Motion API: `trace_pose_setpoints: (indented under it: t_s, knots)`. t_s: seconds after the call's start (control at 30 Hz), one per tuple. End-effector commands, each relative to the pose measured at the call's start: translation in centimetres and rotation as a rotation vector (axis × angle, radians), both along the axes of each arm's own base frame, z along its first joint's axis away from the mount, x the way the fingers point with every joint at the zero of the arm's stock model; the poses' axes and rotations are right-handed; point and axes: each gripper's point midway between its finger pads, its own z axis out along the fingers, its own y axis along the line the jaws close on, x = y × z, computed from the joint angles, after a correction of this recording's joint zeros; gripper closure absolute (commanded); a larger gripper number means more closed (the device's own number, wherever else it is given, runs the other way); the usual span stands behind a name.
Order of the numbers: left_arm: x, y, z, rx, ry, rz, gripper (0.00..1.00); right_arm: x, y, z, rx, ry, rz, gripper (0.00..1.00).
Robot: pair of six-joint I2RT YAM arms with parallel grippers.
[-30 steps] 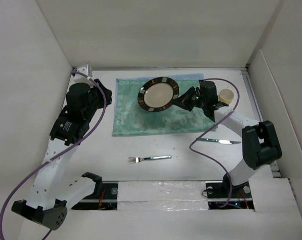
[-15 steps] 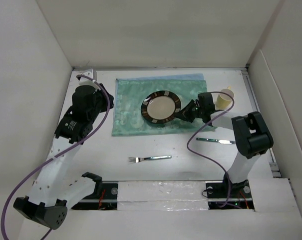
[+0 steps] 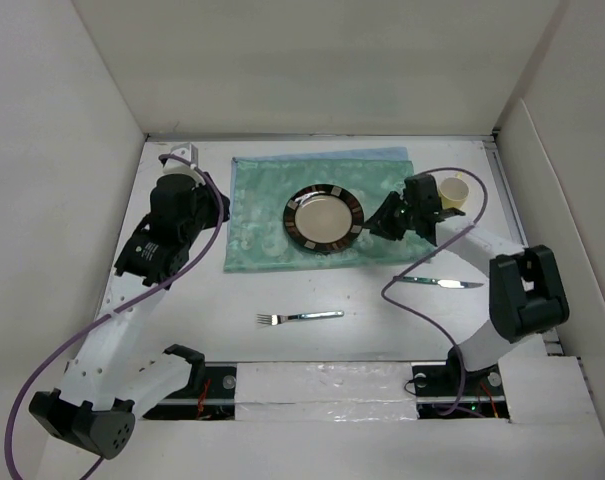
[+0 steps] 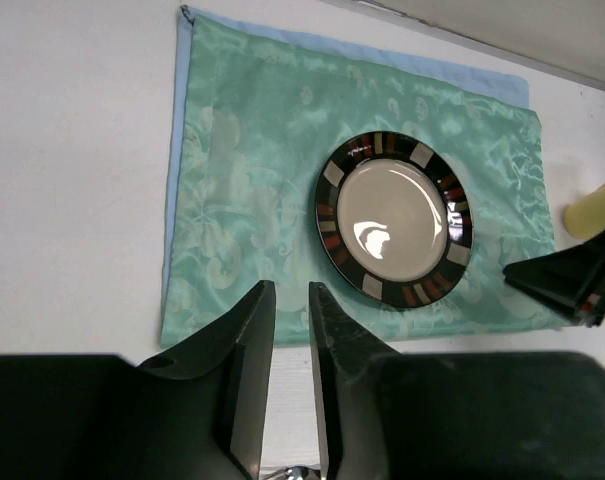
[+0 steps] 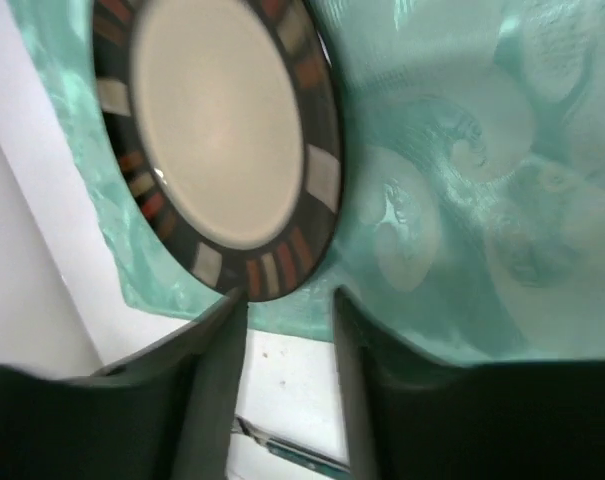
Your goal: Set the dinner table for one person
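So, plate's down on the mat, cutlery not dealt with yet.

Dinner table (image 3: 362,300) is the big white surface filling the top view, with the green mat (image 3: 262,215) lying across its far middle. The plate (image 3: 323,219) sits flat at about the middle of the mat. Right gripper (image 5: 287,305) is spread low, rim just off its tips and nothing pinched, so I'd guess that's a let-go pose. Cup (image 3: 452,191) stands just right of it, off the mat. Knife (image 3: 440,283) and fork (image 3: 300,318) lie on bare table nearer the bases, probably waiting their turn. Left gripper (image 4: 290,295) hangs over the mat's near left edge, fingers nearly pressed together and holding nothing, likely just parked. Only the top view shows the whole fork and knife. The left wrist view shows the plate's striped rim best.
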Motion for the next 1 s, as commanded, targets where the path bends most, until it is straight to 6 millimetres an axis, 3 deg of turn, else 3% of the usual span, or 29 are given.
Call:
trace_pose_setpoints:
  t_s: [0.0,0.03,0.07,0.13,0.2,0.23,0.27,0.3,0.33,0.4,0.43,0.63,0.67,0.8,0.9,0.97]
  knots:
    - [-0.2,-0.6,1.5,-0.025,-0.061,-0.035,0.85,1.4,-5.0,6.1,-0.16,-0.141,-0.086,0.76]
    - [-0.2,-0.9,1.4,-0.023,-0.061,-0.051,0.94,1.8,-6.3,7.2,-0.187,-0.166,-0.12,0.92]
    - [-0.2,-1.1,1.4,-0.022,-0.064,-0.067,0.99,2.3,-8.5,8.0,-0.247,-0.19,-0.187,1.0]
    - [-0.2,-1.9,1.1,-0.018,-0.055,-0.118,1.0,3.3,-13.3,10.1,-0.31,-0.221,-0.314,1.0]
    - [-0.4,-2.7,0.8,-0.024,-0.053,-0.17,1.0,3.3,-18.6,10.7,-0.424,-0.19,-0.473,1.0]
    - [-0.4,-2.9,0.7,-0.025,-0.054,-0.18,1.0,3.6,-20.4,11.8,-0.46,-0.196,-0.531,1.0]
    - [-0.5,-3.0,0.3,-0.024,-0.049,-0.19,1.0,3.2,-22.7,11.7,-0.53,-0.168,-0.6,0.96]
    - [-0.7,-3.2,0.4,-0.028,-0.056,-0.204,1.0,3.2,-24.7,11.9,-0.557,-0.162,-0.648,0.78]
    - [-0.8,-3.2,0.3,-0.024,-0.056,-0.21,0.92,3.4,-25.8,12.2,-0.573,-0.168,-0.666,0.67]
    - [-1.0,-3.1,-0.3,-0.016,-0.05,-0.215,0.82,3.6,-27.3,10.8,-0.589,-0.108,-0.669,0.48]
    - [-1.0,-3.1,-0.5,-0.008,-0.051,-0.219,0.75,3.6,-28.5,10.6,-0.593,-0.085,-0.69,0.44]
    - [-1.3,-3.1,-2.1,0.006,-0.025,-0.232,0.7,6.7,-28.3,7.0,-0.559,0.007,-0.597,0.43]
    - [-1.4,-3.1,-2.3,0.006,-0.022,-0.232,0.7,7.0,-28.2,7.5,-0.549,-0.005,-0.591,0.43]
    - [-1.4,-3.2,-2.7,0.0,-0.013,-0.235,0.7,8.0,-28.0,5.1,-0.538,0.059,-0.571,0.43]
    - [-1.4,-3.3,-2.6,-0.004,-0.014,-0.236,0.7,8.2,-28.4,3.2,-0.549,0.102,-0.578,0.63]
    - [-1.3,-3.3,-2.6,-0.002,-0.011,-0.234,0.7,8.5,-28.7,3.5,-0.553,0.084,-0.606,0.86]
